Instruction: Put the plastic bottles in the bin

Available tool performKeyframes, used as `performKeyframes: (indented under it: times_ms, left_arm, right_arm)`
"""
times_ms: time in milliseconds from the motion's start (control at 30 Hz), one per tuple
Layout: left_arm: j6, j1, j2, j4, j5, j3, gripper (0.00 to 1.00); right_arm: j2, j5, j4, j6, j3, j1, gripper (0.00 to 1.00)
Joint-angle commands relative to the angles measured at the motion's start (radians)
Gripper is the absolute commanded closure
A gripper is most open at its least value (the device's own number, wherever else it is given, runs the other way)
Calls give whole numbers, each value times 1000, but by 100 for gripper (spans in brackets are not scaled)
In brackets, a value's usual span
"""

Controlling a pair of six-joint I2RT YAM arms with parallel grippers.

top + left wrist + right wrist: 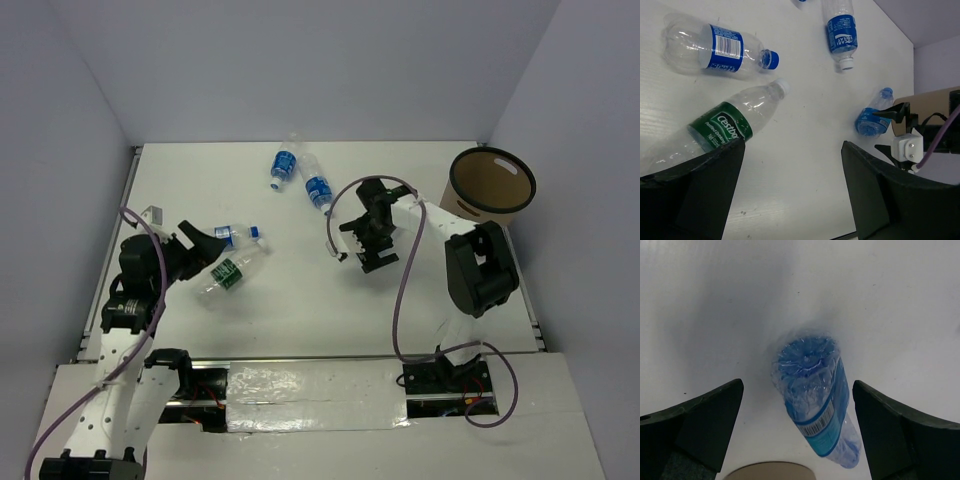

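Under your right gripper [797, 390], wide open and empty, the blue-label bottle [812, 400] lay on the surface [715, 300] between the jaws, long axis roughly square to their closing line, bin [455, 185] farther right.

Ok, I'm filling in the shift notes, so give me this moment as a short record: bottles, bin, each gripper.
bottles seen: five, all outside the bin
bin contents: no bottle visible from above
left gripper: open, empty; green-label bottle lying beside one finger
right gripper: open; blue-label bottle between its fingers, not gripped
nearby bottle: blue label, lying next to the green-label one
far pair: two blue-label bottles lying toward the back of the table
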Motion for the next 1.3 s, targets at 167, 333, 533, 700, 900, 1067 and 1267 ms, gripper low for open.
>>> performKeyframes:
  times_ms: [167, 333, 533, 700, 900, 1067, 1267]
  left_arm:
    - [-126, 3, -63, 46, 31, -54, 9]
    - [-263, 4, -130, 57, 5, -115, 12]
    - [-444, 3, -181, 22, -94, -153, 16]
    - [-560, 3, -169, -38, -185, -141, 14]
    - [-612, 3, -92, -91, -202, -114, 12]
    - [-612, 3, -66, -75, -187, -124, 12]
    - [-600, 3, -69, -54, -179, -143, 11]
  right_arm:
    - [106, -1, 8, 6, 78, 0, 36]
    - [-2, -85, 29, 63, 54, -12, 67]
    - [-167, -384, -104, 328, 230, -29, 80]
    - [-250, -698, -106, 701, 455, -72, 80]
    - [-424, -797, 542, 1397, 390, -329, 80]
    - [-468, -774, 694, 1558, 351, -581, 80]
    - [-484, -789, 780, 1644, 322, -824, 79]
